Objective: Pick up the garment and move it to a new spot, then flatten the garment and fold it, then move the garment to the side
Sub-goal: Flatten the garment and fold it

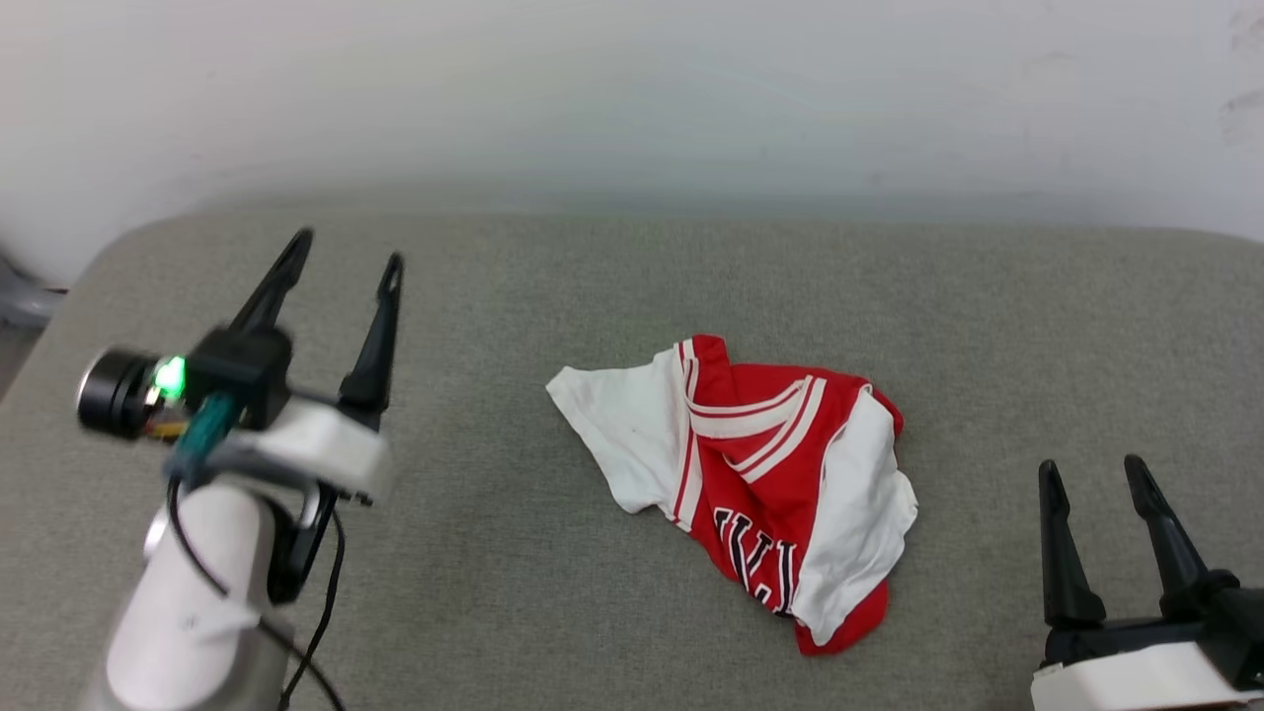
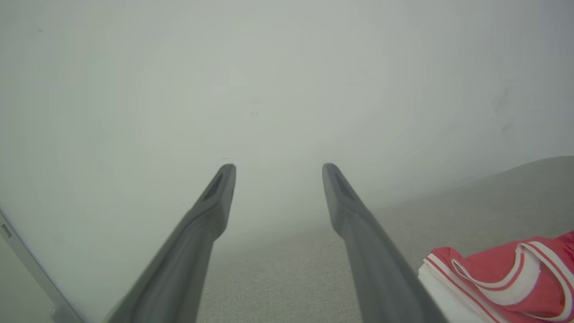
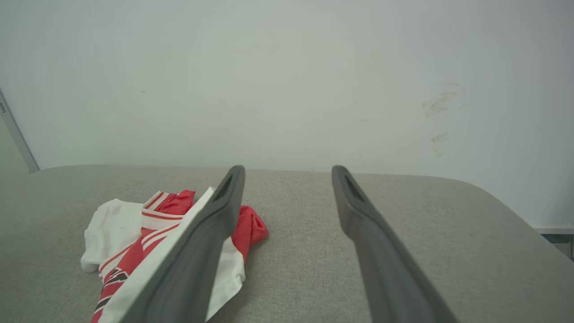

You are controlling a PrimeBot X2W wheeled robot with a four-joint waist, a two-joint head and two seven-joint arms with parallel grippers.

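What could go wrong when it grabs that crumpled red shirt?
The garment lies bunched, layers overlapping, so a pinch may catch several layers and hinder flattening.
The left gripper and right gripper both stand open and apart from it; a one-sided lift might leave it twisted.

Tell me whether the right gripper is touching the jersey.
Apart. The head view shows a strip of bare grey cushion between the right gripper and the jersey; its open jaws hold nothing.
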